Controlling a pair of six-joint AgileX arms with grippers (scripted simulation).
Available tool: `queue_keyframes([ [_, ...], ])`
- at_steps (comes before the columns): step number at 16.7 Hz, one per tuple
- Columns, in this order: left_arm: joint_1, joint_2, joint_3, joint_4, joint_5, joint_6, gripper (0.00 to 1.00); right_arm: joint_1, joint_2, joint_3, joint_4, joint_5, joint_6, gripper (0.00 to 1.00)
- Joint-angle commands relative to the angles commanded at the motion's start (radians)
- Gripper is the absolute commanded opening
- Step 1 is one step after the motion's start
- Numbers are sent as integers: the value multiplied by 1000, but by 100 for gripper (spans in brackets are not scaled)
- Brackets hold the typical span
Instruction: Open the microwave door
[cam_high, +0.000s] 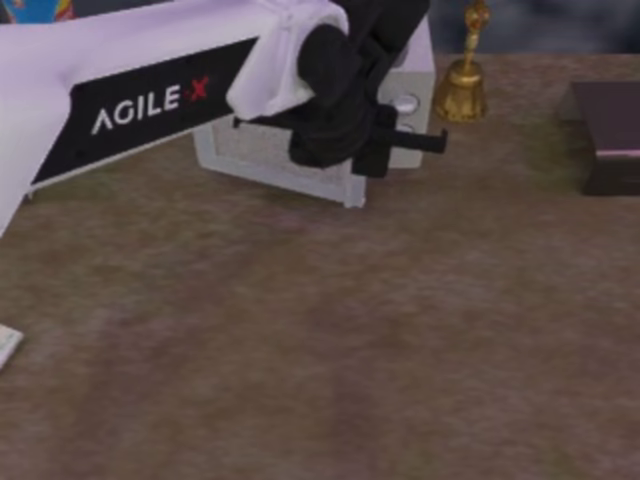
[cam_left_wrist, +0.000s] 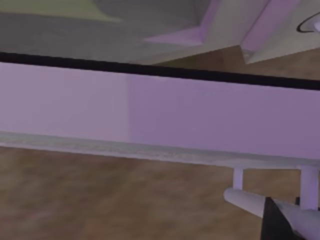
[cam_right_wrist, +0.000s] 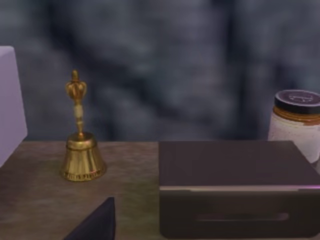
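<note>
The microwave (cam_high: 415, 95) is sitting at the far edge of the worktop (cam_high: 320, 340), its microwave door (cam_high: 285, 165) swung partly outward. The left gripper (cam_high: 372, 150) is being held at the door's free edge by the handle bar (cam_left_wrist: 250, 202); its finger spread cannot be told. A gold bell (cam_right_wrist: 80, 150) and a dark brown box (cam_right_wrist: 235, 185) are standing to the right.
</note>
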Motion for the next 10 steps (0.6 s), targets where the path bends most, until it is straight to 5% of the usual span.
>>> queue_keyframes([
  [10,-8,1,2,1,8,-6,0,0,0,0,0,0,0,100],
])
